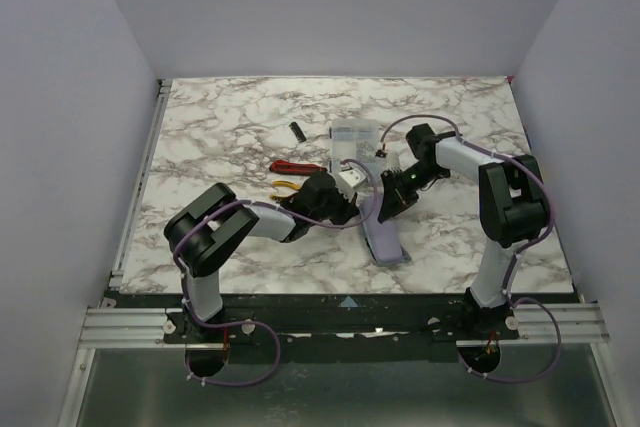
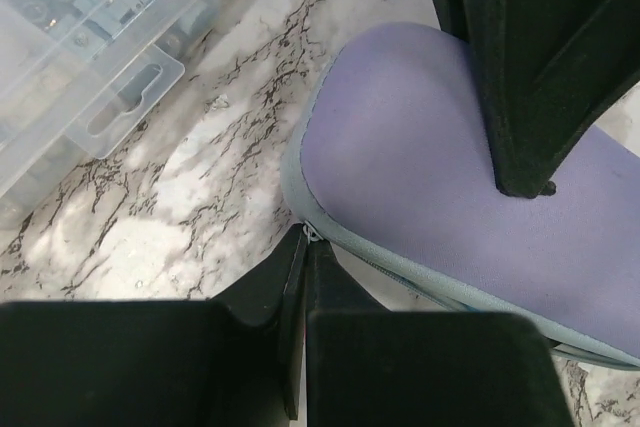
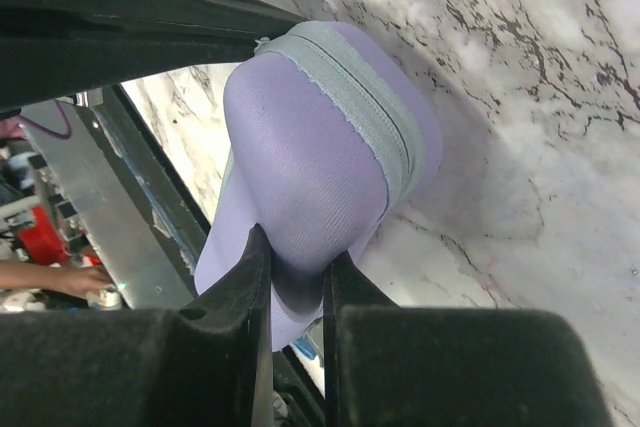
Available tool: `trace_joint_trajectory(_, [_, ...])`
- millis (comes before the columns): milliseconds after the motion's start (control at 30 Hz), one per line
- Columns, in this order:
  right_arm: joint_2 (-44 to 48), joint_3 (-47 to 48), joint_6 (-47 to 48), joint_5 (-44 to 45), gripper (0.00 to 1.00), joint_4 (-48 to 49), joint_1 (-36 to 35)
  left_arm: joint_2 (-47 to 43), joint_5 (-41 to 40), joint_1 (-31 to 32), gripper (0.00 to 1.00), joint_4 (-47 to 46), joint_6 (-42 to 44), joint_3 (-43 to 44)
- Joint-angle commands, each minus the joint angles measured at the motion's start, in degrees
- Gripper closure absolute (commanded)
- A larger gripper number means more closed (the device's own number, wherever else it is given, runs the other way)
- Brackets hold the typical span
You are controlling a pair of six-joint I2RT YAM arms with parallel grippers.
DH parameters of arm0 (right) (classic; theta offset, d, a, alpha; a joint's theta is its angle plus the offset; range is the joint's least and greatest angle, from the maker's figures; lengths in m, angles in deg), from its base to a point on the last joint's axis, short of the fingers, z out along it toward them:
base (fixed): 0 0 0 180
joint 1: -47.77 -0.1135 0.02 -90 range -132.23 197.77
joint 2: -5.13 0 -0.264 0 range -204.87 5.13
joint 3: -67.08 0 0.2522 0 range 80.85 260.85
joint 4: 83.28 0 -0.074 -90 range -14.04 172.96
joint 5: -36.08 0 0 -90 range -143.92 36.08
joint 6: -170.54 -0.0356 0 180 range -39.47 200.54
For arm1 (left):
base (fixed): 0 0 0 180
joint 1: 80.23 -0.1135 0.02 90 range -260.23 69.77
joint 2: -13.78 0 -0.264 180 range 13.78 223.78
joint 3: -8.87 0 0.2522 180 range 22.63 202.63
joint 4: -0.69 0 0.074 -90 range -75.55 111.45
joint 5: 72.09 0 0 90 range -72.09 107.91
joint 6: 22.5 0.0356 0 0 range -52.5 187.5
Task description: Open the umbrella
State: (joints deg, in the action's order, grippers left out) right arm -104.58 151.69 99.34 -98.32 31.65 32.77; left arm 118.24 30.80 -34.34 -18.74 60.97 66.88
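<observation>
Evidently the umbrella itself is not on show: what lies on the marble table point(image 1: 250, 117) between the two arms is a lavender zipped case point(image 3: 310, 167), and by my judgement the umbrella is inside it, so unzipping comes first. The left gripper point(image 2: 305, 247) has its jaws fully together at the corner of the case, seemingly nipping the small metal zip pull point(image 2: 312, 235). The right gripper point(image 3: 295, 267) has its jaws nearly closed, pinching the fabric on the case's top face. To do this well, the right should hold firm as the anchor while the left draws the pull along the grey zip point(image 3: 370, 97), following its curve round the corner rather than tugging straight. The pull is tiny and could slip, and the clear plastic box point(image 2: 80, 47) sits near the left side.
</observation>
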Motion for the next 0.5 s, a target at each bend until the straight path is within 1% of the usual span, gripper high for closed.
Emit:
trace_joint_trajectory(0, [-1.79, -2.35, 11.43, 16.03, 0.93, 3.38, -2.27, -0.66, -0.67, -1.97, 1.00, -0.08, -4.40, 1.15])
trace_joint_trajectory(33, [-1.82, -1.92, 11.22, 16.67, 0.89, 3.89, -2.29, -0.91, -0.67, -2.34, 1.00, 0.17, -5.22, 1.01])
trace_joint_trajectory(100, [-1.61, -0.43, 10.15, 18.15, 0.76, 4.24, -2.30, -1.31, -0.21, -2.54, 1.00, 0.86, -6.28, 0.43])
trace_joint_trajectory(167, [-0.68, 1.39, 8.82, 19.61, 0.60, 3.90, -2.30, -2.02, 0.13, -2.56, 1.00, 0.81, -6.88, -0.79])
trace_joint_trajectory(200, [0.05, 2.37, 8.41, 20.09, 0.49, 3.34, -2.25, -2.30, 0.16, -2.56, 1.00, 0.73, -7.36, -1.42])
trace_joint_trajectory(267, [2.15, 3.77, 7.23, 20.19, 0.33, 1.88, -2.27, -2.81, -0.04, -2.43, 1.00, 0.54, -8.36, -2.52])
trace_joint_trajectory(333, [5.42, 3.77, 6.36, 19.48, 0.22, 0.81, -2.31, -3.02, -0.35, -2.01, 1.00, 0.33, -8.81, -3.26])
trace_joint_trajectory(367, [7.53, 3.04, 5.73, 19.18, 0.14, 0.83, -2.29, -3.04, -0.34, -1.80, 1.00, 0.32, -9.01, -3.38])
trace_joint_trajectory(400, [9.33, 2.09, 4.61, 19.27, 0.11, 0.92, -2.31, -2.96, -0.31, -1.53, 1.00, 0.32, -9.18, -3.33])
trace_joint_trajectory(433, [11.31, 1.28, 3.65, 19.47, 0.03, 0.82, -2.31, -3.01, -0.36, -1.25, 1.00, 0.32, -9.57, -3.22])
trace_joint_trajectory(467, [13.25, 0.16, 2.29, 19.88, 0.03, 0.48, -2.29, -2.97, -0.40, -1.03, 1.00, 0.44, -10.15, -3.07])
